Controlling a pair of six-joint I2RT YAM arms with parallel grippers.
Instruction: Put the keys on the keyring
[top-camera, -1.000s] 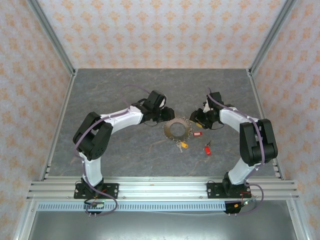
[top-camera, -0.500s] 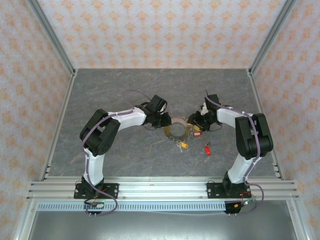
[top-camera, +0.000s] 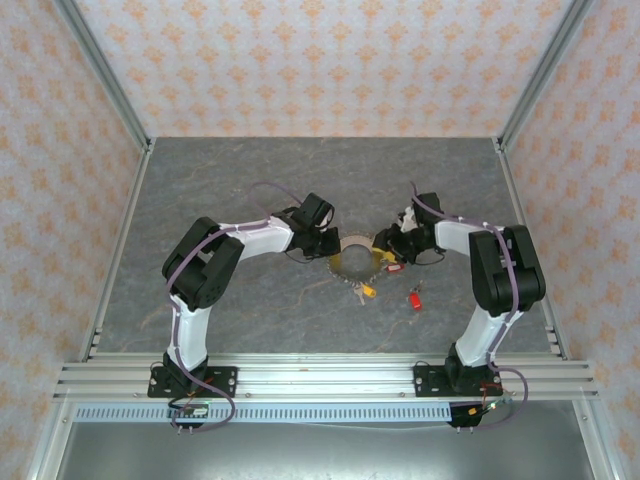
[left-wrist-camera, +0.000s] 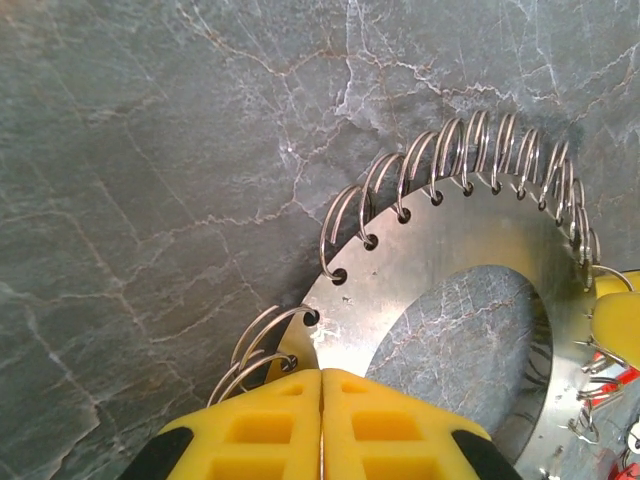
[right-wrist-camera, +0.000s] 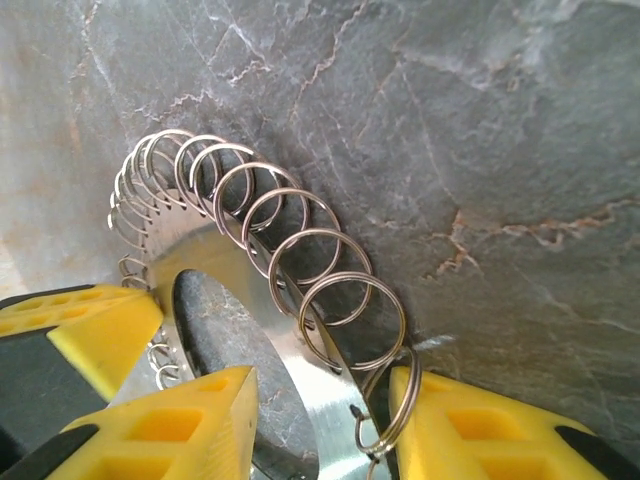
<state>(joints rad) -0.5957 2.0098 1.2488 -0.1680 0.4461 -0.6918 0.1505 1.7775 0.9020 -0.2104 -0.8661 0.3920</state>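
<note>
Top external: large toothed silver-grey metal ring (top-camera: 340, 266) at frame centre | left wrist: left yellow-fingered pincer (left-wrist-camera: 322, 378) closed at ring rim, hold unconfirmed | right wrist: right pincer (right-wrist-camera: 322, 390) parted, straddling rim.

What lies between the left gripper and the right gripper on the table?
The keyring lies between them: in the top view the left gripper is at its left edge and the right gripper at its right edge.

One keyring (left-wrist-camera: 450, 250), three keys (top-camera: 414, 299)
</note>
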